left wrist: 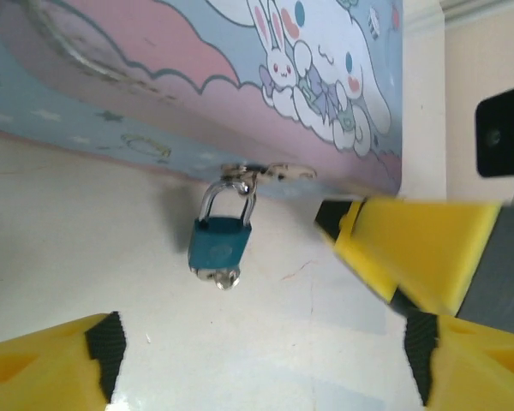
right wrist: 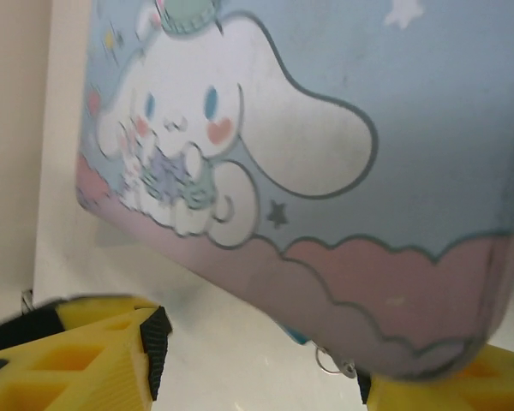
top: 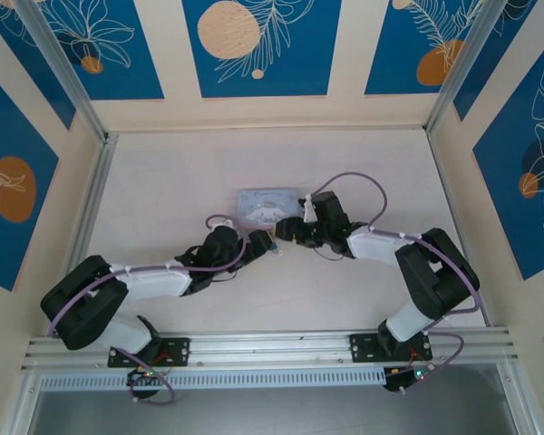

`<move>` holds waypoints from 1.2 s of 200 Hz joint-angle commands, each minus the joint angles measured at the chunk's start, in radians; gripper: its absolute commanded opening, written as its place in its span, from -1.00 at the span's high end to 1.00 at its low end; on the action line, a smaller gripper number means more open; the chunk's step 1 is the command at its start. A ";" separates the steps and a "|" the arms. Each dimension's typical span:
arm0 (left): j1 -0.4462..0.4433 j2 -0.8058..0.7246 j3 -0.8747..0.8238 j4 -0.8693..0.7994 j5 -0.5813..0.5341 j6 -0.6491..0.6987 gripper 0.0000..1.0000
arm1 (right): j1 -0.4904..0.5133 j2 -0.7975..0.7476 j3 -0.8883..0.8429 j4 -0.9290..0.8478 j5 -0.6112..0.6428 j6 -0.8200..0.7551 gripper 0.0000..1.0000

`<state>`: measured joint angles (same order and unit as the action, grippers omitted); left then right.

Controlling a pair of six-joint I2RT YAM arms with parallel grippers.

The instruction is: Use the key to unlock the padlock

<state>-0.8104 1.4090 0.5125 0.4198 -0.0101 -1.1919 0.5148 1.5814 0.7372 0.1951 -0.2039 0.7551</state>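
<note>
The padlock (left wrist: 220, 248), likely light and stiff, hooks on the tin (left wrist: 154, 86); pinch its flat body. The left hand (left wrist: 261, 351) is spread and empty, the right hand (right wrist: 257, 368) half spread.

Open table (left wrist: 111, 257) in front of padlock (left wrist: 219, 248); tin (left wrist: 197, 68) close behind, right tool (top: 288, 228) alongside

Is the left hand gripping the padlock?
No, the padlock hangs from the latch of the tin, apart from the open left hand.
</note>
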 commanded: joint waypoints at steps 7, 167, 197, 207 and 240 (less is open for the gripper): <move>0.013 -0.038 0.040 -0.120 -0.053 0.039 -0.84 | -0.054 0.034 0.094 0.023 -0.076 -0.003 -0.21; 0.346 0.086 0.421 -0.490 0.207 0.277 -1.00 | 0.006 0.122 0.076 -0.001 -0.102 -0.245 -0.04; 0.361 0.105 0.429 -0.489 0.220 0.277 -1.00 | 0.033 0.160 0.097 -0.009 -0.082 -0.262 -0.04; 0.364 0.109 0.427 -0.484 0.223 0.274 -1.00 | 0.040 0.169 0.102 -0.015 -0.071 -0.267 -0.03; 0.368 0.122 0.421 -0.464 0.234 0.260 -1.00 | 0.044 0.188 0.106 -0.020 -0.057 -0.275 0.01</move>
<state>-0.4561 1.5120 0.9089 -0.0452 0.1940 -0.9394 0.5545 1.7512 0.8192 0.1932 -0.2771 0.5167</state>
